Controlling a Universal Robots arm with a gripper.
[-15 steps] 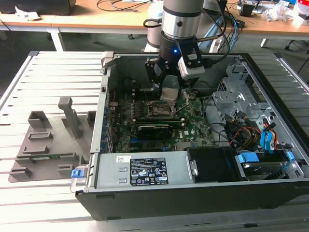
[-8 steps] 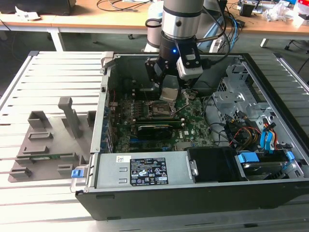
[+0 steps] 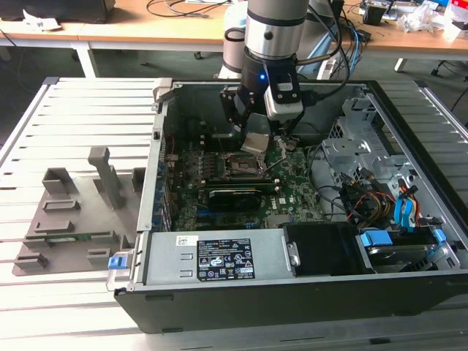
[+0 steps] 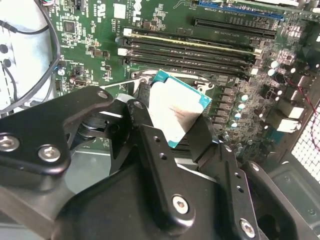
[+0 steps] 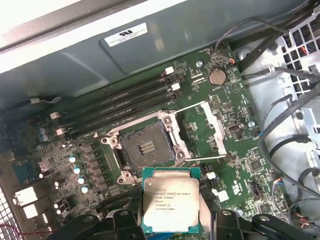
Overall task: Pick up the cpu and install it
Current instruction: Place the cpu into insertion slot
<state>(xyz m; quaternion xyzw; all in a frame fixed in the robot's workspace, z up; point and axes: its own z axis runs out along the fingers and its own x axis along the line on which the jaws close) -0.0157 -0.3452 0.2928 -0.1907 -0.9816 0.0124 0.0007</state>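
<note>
Your black claw [image 5: 172, 221] squeezes the small flat square silvery cpu [image 5: 171, 197] by its edges, just over the green board [image 5: 240, 150]. In the exterior view, the open black square socket [image 3: 243, 167] sits at 7 o'clock from it. Keep the chip level and line up its corners.

Silver-grey arm [image 3: 274, 25]; black gripper [image 4: 172, 120] — silver screws [image 4: 180, 202] (blue wrist light [image 3: 262, 76]); black cables [image 3: 333, 51]

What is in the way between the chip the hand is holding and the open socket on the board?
Nothing visible. The hand holds the chip near the socket, whose cover plate is swung open to the side, leaving the contacts bare.
</note>
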